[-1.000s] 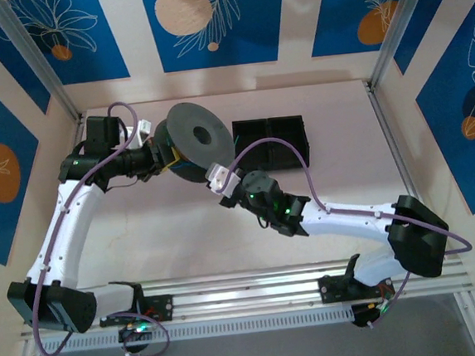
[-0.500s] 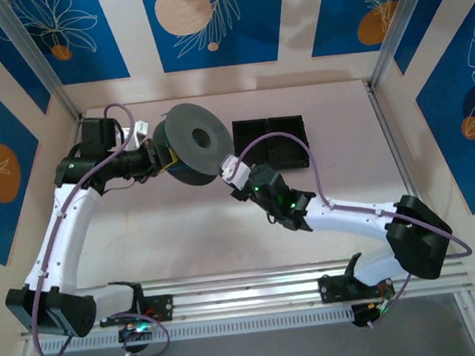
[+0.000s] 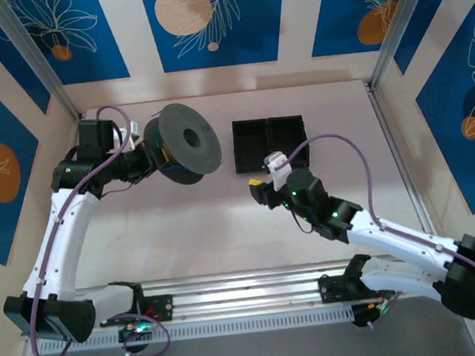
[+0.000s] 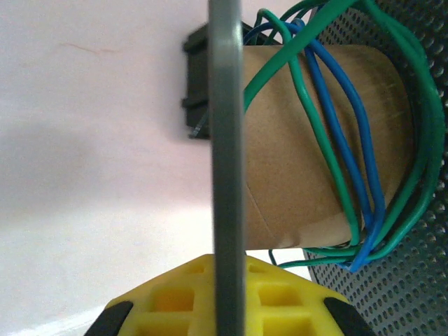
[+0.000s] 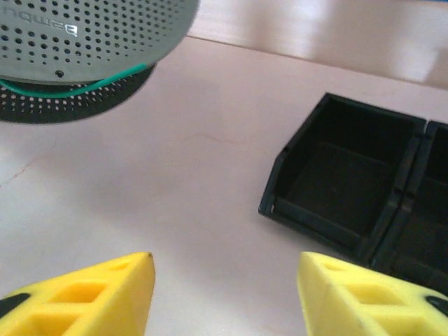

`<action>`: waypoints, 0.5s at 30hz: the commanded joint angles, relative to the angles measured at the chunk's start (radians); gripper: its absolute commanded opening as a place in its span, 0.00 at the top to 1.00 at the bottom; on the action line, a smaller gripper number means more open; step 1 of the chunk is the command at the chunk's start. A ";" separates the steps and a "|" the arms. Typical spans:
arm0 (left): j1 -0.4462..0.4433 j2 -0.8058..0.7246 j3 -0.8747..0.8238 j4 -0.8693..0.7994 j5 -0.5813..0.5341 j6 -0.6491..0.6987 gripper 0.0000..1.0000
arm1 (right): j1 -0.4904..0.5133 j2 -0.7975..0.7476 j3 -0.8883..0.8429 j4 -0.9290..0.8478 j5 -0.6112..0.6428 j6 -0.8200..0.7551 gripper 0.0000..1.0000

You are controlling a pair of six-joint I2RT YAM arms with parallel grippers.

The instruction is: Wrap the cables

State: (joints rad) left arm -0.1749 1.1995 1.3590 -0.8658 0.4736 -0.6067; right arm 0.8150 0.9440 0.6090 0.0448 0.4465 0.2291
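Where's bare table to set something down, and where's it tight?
Biggest free patch: mid table, bordered by left arm, spool behind, and right arm. A second strip runs between black tray and right frame rail. Tight: back left around the spool and left fingers, and the gap between tray and right fingers.

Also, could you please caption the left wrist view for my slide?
Left gripper clamps the spool's grey flange; green and blue cables loop its cardboard core.
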 commanded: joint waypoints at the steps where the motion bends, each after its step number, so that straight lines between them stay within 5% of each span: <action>1: -0.006 -0.029 0.038 -0.029 -0.169 0.103 1.00 | -0.040 -0.101 -0.045 -0.094 -0.106 0.183 0.35; 7: -0.039 -0.009 0.037 -0.122 -0.493 0.227 1.00 | -0.112 -0.213 -0.081 -0.201 -0.181 0.241 0.17; 15: -0.260 0.146 0.081 -0.210 -1.066 0.351 1.00 | -0.206 -0.268 -0.105 -0.259 -0.296 0.278 0.04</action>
State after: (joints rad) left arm -0.3779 1.3010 1.3823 -1.0767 -0.3080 -0.3347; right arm 0.6250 0.6991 0.5236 -0.1734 0.2214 0.4740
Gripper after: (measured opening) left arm 0.086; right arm 0.949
